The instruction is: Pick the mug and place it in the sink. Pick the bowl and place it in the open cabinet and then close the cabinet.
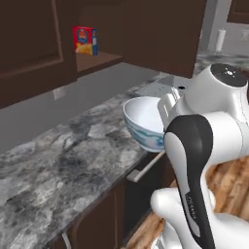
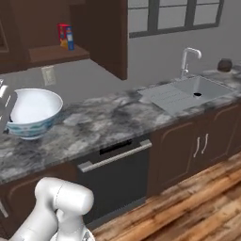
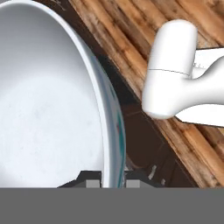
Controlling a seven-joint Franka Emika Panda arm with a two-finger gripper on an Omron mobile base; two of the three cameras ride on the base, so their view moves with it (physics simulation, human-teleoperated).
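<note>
Both fingertips (image 3: 92,183) of your gripper (image 3: 110,183) pinch the bowl (image 2: 33,113) rim, lifted above the marble counter (image 2: 108,122).

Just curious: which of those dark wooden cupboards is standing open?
The upper cabinet left of the sink: its door is swung outward, baring a shelf holding a red box.

A home kitchen: a grey marbled stone countertop (image 2: 108,120) runs over dark wood cupboard fronts (image 2: 183,150) and a dishwasher (image 2: 115,176), with a metal sink (image 2: 197,92) and chrome tap (image 2: 188,59) at upper right, a window (image 2: 174,16) above, and plank flooring (image 2: 188,207).
</note>
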